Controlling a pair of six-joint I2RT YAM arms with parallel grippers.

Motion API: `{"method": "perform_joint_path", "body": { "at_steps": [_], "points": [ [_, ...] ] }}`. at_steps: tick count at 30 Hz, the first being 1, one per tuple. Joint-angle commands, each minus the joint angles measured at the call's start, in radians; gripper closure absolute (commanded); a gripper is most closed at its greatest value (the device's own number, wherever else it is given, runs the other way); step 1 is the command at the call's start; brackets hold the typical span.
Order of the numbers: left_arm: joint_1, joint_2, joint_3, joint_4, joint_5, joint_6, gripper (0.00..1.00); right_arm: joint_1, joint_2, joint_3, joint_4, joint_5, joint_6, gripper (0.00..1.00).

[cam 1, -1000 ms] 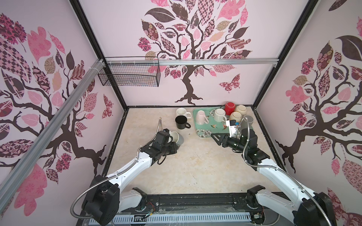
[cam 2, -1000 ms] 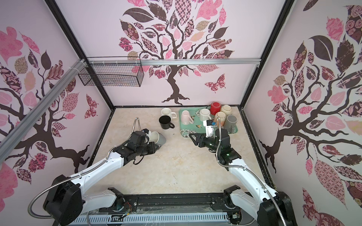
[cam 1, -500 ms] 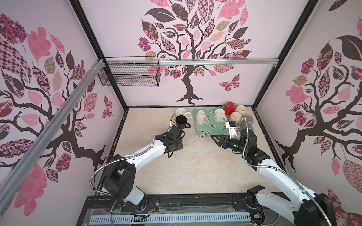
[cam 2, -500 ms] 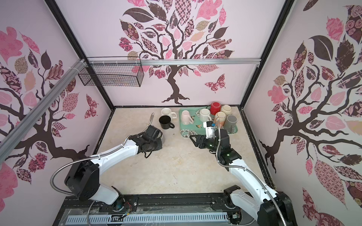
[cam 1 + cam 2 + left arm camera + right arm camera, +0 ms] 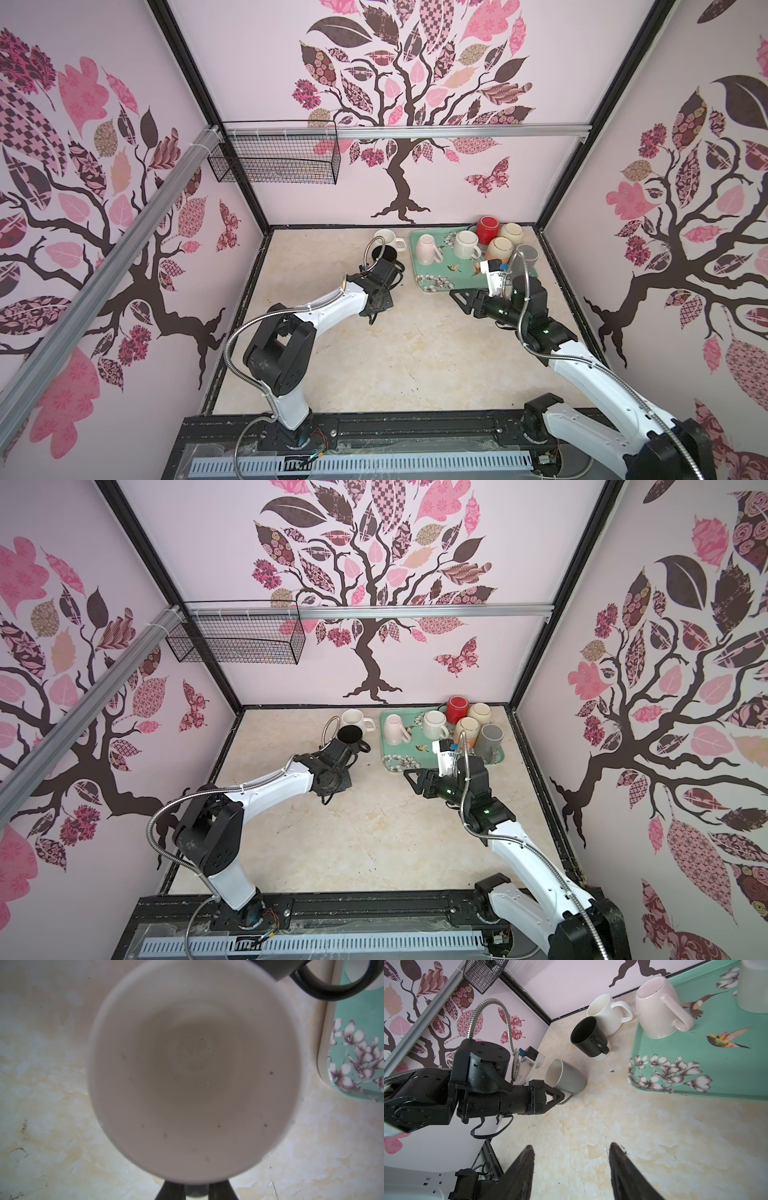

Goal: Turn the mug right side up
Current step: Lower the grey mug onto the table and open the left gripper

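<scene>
My left end effector [image 5: 560, 1098] is clamped on the grey mug [image 5: 566, 1078] by its handle [image 5: 570, 1099]. The cup sits just ahead of it, mouth up, ready to set down. My right end effector [image 5: 571, 1145] stands apart and empty.

The beige counter [image 5: 374, 845] is bare in the lower middle of both top views. A flowery green tray [image 5: 399, 763] and a black mug [image 5: 350, 735] block the upper middle.

Beige marbled tabletop [image 5: 395, 365] bearing a teal floral tray [image 5: 446, 276], a white mug [image 5: 386, 239], a black mug [image 5: 351, 734], and a tilted grey mug [image 5: 569, 1078], its contact with the surface unclear.
</scene>
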Motion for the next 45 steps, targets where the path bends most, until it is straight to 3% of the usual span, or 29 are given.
{"method": "perform_joint_path", "body": {
  "at_steps": [1,9,14,22,30,36,41,45],
  "points": [
    [-0.002,0.021,0.079,0.011,-0.032,-0.034,1.0,0.003,-0.017,0.001,-0.006,0.009,-0.023,0.4],
    [-0.002,0.064,0.112,0.028,-0.028,-0.049,1.0,0.003,-0.015,-0.003,-0.014,0.012,-0.03,0.4],
    [-0.002,0.078,0.127,0.03,-0.015,-0.043,0.78,0.003,-0.017,-0.009,-0.019,0.021,-0.035,0.39],
    [-0.002,0.045,0.125,0.033,-0.011,-0.015,0.68,0.002,-0.008,-0.005,-0.016,0.021,-0.037,0.39],
    [-0.002,-0.031,0.125,0.012,0.017,0.084,0.67,0.003,-0.009,-0.002,-0.02,0.022,-0.034,0.39],
    [0.022,-0.169,0.056,0.001,0.004,0.153,0.68,0.003,-0.007,-0.005,-0.013,0.023,-0.026,0.39],
    [0.151,-0.281,-0.109,0.098,0.127,0.177,0.73,0.002,0.014,-0.002,0.002,0.009,-0.014,0.39],
    [0.25,-0.293,-0.21,0.182,0.315,0.236,0.76,0.003,0.021,0.0,-0.002,0.004,-0.014,0.39]
  ]
}}
